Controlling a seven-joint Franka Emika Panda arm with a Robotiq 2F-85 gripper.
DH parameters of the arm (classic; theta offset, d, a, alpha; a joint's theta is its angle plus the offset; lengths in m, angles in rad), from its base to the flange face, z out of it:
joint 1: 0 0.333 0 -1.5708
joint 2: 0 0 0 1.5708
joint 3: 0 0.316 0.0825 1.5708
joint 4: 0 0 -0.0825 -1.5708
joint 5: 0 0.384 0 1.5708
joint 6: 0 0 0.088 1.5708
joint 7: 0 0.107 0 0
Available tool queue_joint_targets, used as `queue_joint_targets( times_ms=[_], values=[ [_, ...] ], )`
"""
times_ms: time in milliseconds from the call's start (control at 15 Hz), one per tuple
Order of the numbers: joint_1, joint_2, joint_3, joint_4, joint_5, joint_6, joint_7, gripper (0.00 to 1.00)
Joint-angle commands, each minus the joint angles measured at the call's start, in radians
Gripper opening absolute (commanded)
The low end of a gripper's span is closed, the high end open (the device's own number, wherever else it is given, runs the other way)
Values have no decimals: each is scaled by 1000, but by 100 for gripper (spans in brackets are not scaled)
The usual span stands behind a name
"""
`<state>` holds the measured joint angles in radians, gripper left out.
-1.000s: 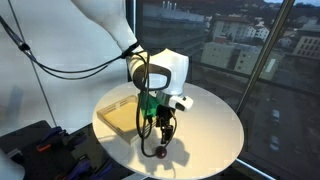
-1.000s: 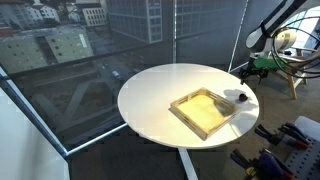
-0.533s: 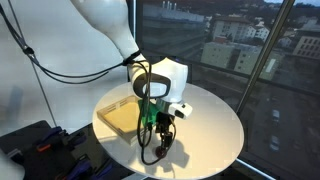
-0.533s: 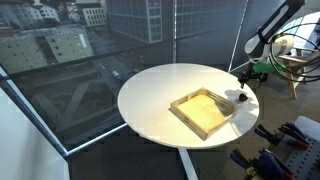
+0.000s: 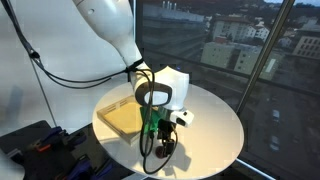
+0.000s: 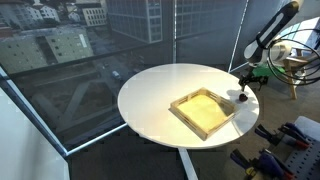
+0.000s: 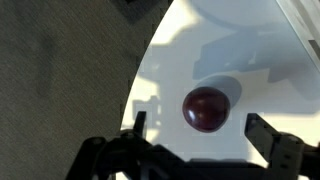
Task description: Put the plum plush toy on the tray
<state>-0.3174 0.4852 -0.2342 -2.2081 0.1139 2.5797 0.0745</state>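
Robotiq gripper hangs low over the round white table, its 2 dark fingers spread wide and grasping nothing. In the wrist view the plum plush toy, a round, dark maroon soft ball, lies on the smooth tabletop between the fingers, apart from both. It sits near the table's edge, just beside the tray and outside it. The tray is shallow and square, with a pale yellowish-tan floor inside a low rim. Beyond the table, tall window glass looks out on blocky city buildings.
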Motion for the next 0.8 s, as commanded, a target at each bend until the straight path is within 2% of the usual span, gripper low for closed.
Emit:
queue_joint_targets(
  times_ms=[0, 733],
  values=[
    [-5, 31, -1, 23, 15, 30, 4, 100],
    [0, 89, 4, 47, 19, 83, 28, 100]
  ],
)
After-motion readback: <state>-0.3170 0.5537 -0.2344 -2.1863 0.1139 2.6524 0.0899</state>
